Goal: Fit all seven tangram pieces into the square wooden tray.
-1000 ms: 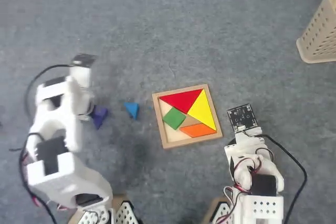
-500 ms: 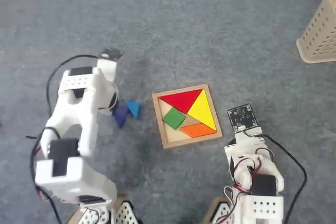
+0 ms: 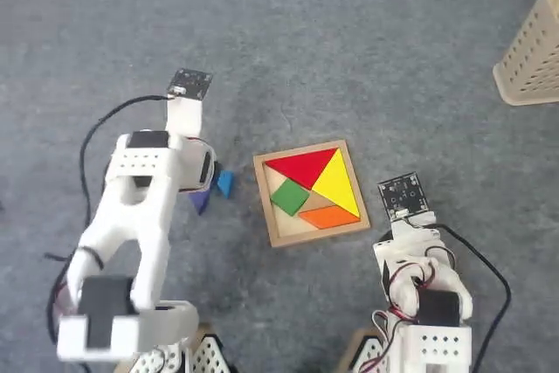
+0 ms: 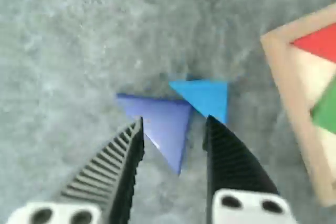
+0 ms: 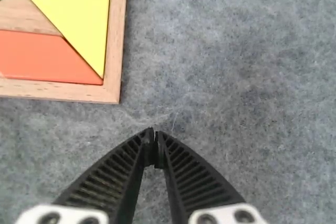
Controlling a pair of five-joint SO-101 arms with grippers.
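Left hand (image 4: 173, 125) – half open astride the purple triangle (image 4: 164, 116), no firm grip evident – sits on the desk just beside the blue triangle (image 4: 207, 95), near the tray (image 4: 286, 82); pick-up appears in hand, so the next move likely calls for closing, lifting and carrying trayward.

Six tangram pieces (image 3: 301, 168), one wooden tray (image 3: 265, 201), two arms (image 3: 140, 207), one basket (image 3: 533, 50)

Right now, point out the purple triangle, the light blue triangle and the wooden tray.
purple triangle (image 4: 163, 121), left wrist view, middle of its top face.
light blue triangle (image 4: 207, 95), left wrist view, middle of its top face.
wooden tray (image 5: 119, 35), right wrist view, on its bare side rim.
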